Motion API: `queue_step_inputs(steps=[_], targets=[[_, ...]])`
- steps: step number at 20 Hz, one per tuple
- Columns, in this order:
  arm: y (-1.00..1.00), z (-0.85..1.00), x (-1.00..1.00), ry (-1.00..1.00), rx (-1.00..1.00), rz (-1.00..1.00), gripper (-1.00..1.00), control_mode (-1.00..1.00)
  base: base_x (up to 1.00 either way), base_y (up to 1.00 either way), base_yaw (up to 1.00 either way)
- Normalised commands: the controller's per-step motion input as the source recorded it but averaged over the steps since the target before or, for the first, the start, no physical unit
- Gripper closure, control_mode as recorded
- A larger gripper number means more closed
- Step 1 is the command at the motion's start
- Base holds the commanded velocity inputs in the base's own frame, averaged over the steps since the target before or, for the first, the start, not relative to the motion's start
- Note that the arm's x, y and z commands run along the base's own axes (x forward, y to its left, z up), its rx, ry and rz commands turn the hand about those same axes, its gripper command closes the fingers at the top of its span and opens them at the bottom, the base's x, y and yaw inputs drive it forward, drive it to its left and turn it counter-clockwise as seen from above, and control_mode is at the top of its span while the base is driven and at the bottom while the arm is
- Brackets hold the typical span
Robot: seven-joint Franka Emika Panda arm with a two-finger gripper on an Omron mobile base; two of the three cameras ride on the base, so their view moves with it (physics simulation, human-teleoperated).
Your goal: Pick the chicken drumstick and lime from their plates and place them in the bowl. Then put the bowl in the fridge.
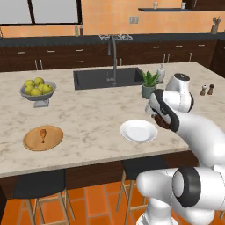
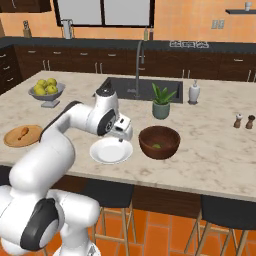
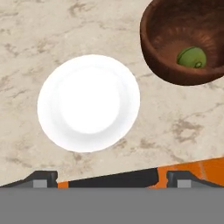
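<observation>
Gripper [image 3: 112, 177] spread wide and holding nothing, poised above the near counter edge, with the white plate [image 3: 89, 103] at 12 o'clock of the fingertips and the wooden bowl [image 3: 183, 43] at 2 o'clock. Lime [image 3: 191, 57] lying inside the bowl, near its lower wall in the hand view. Drumstick [image 1: 43, 134] resting on the tan wooden plate [image 1: 43, 138], well apart at 9 o'clock of the white plate. Grey fruit bowl [image 1: 38, 91] beyond, at 12 o'clock of the wooden plate

The beige marble island counter [image 2: 210, 150] carries a glossy white plate [image 2: 111, 151], a dark reddish-brown wooden bowl [image 2: 159, 142], a tan wooden plate [image 1: 43, 138] far left, a grey metal fruit bowl [image 1: 38, 95] and a potted plant [image 2: 161, 101].
</observation>
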Motion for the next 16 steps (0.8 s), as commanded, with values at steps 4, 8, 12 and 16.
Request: queue_step_inputs(steps=[4,8,12,16], targets=[[0.15,0.0,0.08,0.0,0.02,0.03,-1.0,-1.0,0.0,0.0,0.0],[0.0,0.0,0.08,0.0,0.01,0.0,-1.0,1.0,0.31,0.42,0.02],[0.0,0.0,0.0,0.0,0.0,0.0,-1.0,1.0,0.52,0.41,0.04],[0.0,0.0,0.0,0.0,0.0,0.0,-1.0,1.0,0.7,0.06,0.0]])
